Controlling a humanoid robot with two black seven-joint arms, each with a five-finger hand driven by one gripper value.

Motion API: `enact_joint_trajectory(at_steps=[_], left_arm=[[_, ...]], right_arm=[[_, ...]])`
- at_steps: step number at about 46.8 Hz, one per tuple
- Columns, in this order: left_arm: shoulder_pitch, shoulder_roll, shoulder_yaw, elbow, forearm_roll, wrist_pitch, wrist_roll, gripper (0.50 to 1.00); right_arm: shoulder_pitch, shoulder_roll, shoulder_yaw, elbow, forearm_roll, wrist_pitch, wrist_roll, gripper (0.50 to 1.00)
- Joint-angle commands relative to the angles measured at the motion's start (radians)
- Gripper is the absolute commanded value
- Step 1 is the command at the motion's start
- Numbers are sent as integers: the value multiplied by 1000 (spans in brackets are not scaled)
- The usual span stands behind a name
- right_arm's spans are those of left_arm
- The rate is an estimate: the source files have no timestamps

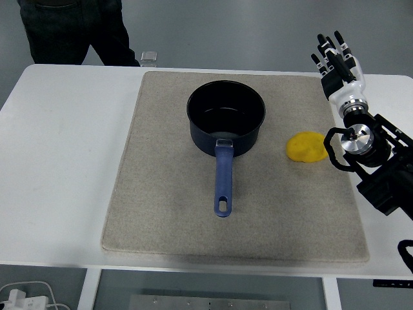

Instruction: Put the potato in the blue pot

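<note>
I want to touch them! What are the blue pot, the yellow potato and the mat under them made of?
The blue pot looks like metal with a dark glossy coating: light glints inside it. Its handle seems to be matte plastic. The potato looks like smooth plastic or rubber, probably a toy, since its yellow is so even. The mat looks like felt or woven fabric, beige, dull and slightly speckled.

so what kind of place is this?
Probably a robot lab test bench, not a kitchen: a white table on grey floor, a blue pot and potato staged on a beige mat, a person standing behind.
</note>
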Motion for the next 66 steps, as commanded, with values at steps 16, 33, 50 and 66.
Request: enact_joint_trajectory(at_steps=[16, 33, 50, 66], left_arm=[[0, 0, 0, 1, 0, 1, 0, 996], [0, 0, 0, 2, 0, 1, 0, 996], [0, 0, 0, 2, 0, 1, 0, 996], [0, 0, 0, 1, 0, -1, 0, 996]], right_arm=[[0, -3, -5, 3, 0, 6, 0, 928], [-8, -93, -63, 69, -208, 72, 0, 928], [-3, -342, -354, 248, -360, 92, 21, 926], [-9, -579, -460, 437, -522, 158, 63, 924]])
